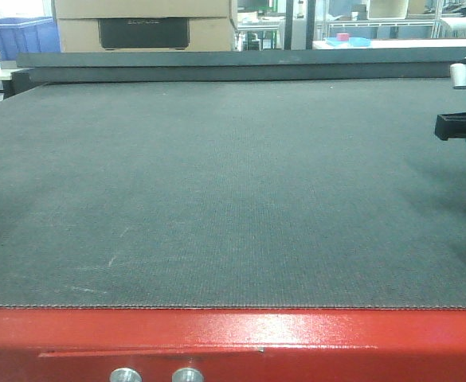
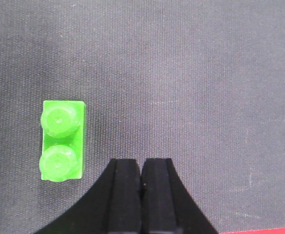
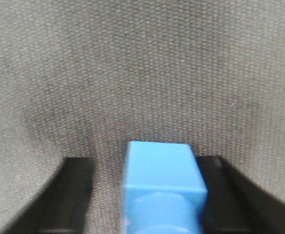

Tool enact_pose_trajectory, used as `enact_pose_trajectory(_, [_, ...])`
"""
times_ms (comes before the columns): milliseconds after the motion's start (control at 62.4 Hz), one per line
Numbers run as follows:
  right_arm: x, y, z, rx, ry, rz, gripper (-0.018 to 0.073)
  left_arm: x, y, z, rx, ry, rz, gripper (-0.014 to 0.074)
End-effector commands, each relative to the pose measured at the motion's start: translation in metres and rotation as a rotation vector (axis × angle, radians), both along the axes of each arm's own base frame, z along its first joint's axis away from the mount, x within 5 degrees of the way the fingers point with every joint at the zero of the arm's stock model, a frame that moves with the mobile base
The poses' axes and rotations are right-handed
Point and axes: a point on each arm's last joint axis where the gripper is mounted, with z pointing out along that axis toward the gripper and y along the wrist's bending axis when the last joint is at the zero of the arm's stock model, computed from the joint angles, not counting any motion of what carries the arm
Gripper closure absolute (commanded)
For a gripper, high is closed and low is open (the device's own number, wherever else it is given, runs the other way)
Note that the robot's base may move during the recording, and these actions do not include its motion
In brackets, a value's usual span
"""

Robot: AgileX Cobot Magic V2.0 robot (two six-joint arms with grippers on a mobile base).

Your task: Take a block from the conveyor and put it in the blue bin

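At the far left, beyond the conveyor (image 1: 217,199), stands the blue bin (image 1: 13,36). The left tool (image 2: 141,178) hangs over the belt with its fingers pressed together and nothing between them. A green block (image 2: 62,141) lies on the belt just to its left, not touching it. The step in hand belongs, I judge, to the right tool (image 3: 147,195). Its fingers are apart around a blue block (image 3: 162,178), the right one touching it while a strip of belt shows beside the left one. To do this well, the tool should first be centred on the block so both fingers meet it together, then close firmly and lift straight up before travelling toward the bin.
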Motion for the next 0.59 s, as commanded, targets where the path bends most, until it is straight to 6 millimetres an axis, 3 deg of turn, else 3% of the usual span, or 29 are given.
enact_pose_trajectory(0, [0.0,-0.002,0.001,-0.007,0.003,0.003,0.0551,0.0,-0.001,0.001,-0.029,-0.002,0.048,0.0707])
enact_pose_trajectory(48, [0.0,-0.002,0.001,-0.009,0.007,0.004,0.0725,0.0,0.002,0.001,-0.038,0.004,0.078,0.0707])
enact_pose_trajectory(176, [-0.004,-0.003,0.009,-0.009,0.015,0.006,0.0721,-0.002,0.014,0.001,-0.004,0.048,0.116,0.0707])
enact_pose_trajectory(304, [-0.01,-0.002,0.035,0.004,-0.04,0.006,0.0721,-0.001,0.029,0.0,0.093,0.086,0.101,0.0707])
enact_pose_trajectory(433, [-0.021,0.002,0.065,0.026,-0.151,0.013,0.0721,0.004,0.029,-0.006,0.135,0.097,-0.024,0.0707])
enact_pose_trajectory(577, [-0.032,0.006,0.088,0.037,-0.241,0.034,0.0721,0.012,0.028,-0.017,0.13,0.134,-0.033,0.0707])
